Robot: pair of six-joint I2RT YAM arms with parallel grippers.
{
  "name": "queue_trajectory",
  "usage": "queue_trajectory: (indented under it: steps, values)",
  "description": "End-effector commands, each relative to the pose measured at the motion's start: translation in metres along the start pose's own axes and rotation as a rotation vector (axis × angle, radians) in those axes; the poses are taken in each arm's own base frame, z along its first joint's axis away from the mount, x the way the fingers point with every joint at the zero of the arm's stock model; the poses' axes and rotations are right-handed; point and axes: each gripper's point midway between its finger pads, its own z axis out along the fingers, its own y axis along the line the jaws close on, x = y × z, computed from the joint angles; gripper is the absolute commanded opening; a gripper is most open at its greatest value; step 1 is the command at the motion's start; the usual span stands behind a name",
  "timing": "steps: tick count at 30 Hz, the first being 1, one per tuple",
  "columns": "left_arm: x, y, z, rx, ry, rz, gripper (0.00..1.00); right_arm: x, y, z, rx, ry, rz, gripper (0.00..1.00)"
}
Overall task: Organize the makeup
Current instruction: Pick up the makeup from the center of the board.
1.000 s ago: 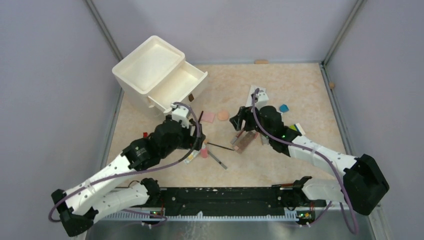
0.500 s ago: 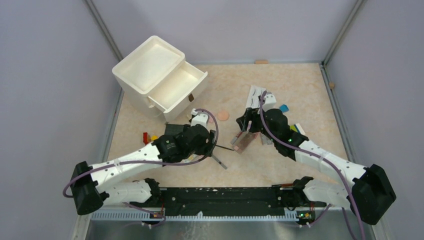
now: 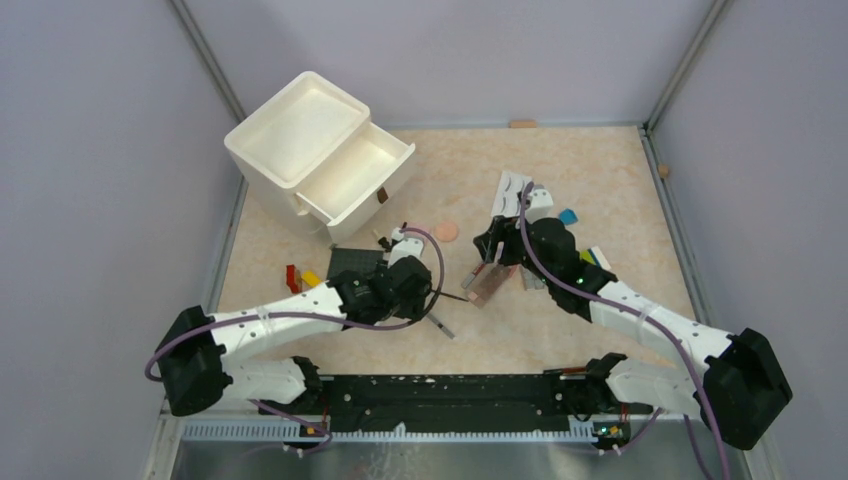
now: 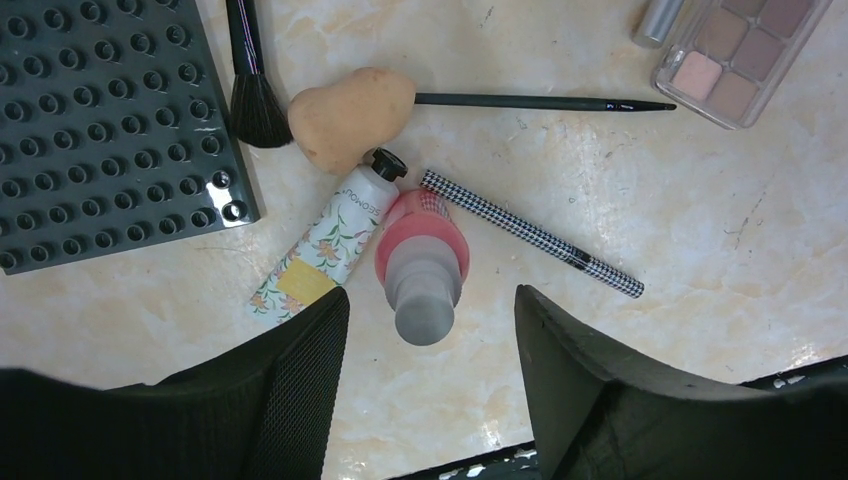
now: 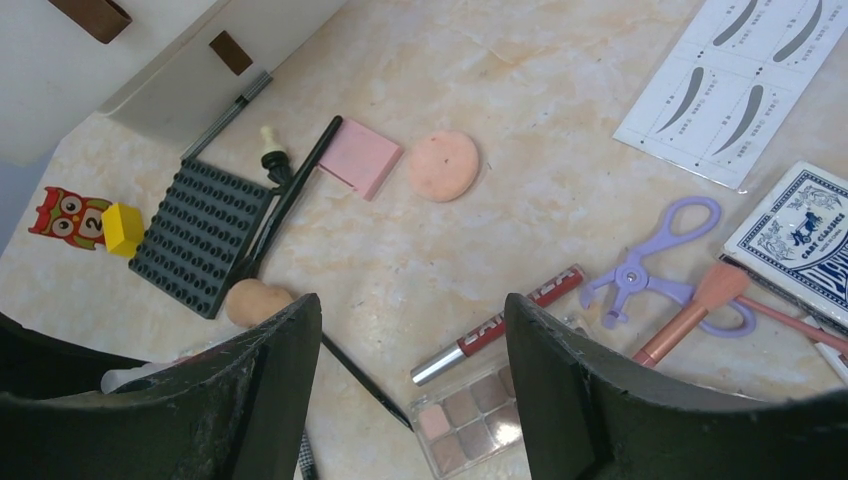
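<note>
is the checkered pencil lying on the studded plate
No, the pencil lies off the plate, on the far side of the pink bottle.

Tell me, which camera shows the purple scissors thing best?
The right wrist view: the purple scissors-like tool lies close and plain. I cannot find it in the top view; the left wrist view does not show it.
</note>
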Motion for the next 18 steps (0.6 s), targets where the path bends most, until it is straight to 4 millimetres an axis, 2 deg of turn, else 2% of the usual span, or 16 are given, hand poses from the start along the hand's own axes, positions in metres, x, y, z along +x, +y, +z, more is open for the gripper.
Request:
queue_trajectory:
  steps: [1,13,15,18]
  values:
    - [-0.0025,-0.0020,0.0056,-0.008,-0.020,-0.010,0.66,-0.0091,-0.0035,-0.0033,0.009,-0.034,0.005,0.66]
    - [-0.0055,-0.0040,0.0100,-0.012,-0.031,-0.003,0.44,-0.0103,-0.0059,-0.0060,0.017,-0.036,0.004,0.66]
    - [-0.0058,-0.0027,0.0104,-0.021,-0.031,0.002,0.44,-0.0095,-0.0061,-0.0064,0.018,-0.033,0.006,0.66]
    - [-0.0064,0.0002,0.0119,-0.043,-0.030,0.006,0.55,-0.0094,-0.0061,-0.0067,0.017,-0.033,0.006,0.66]
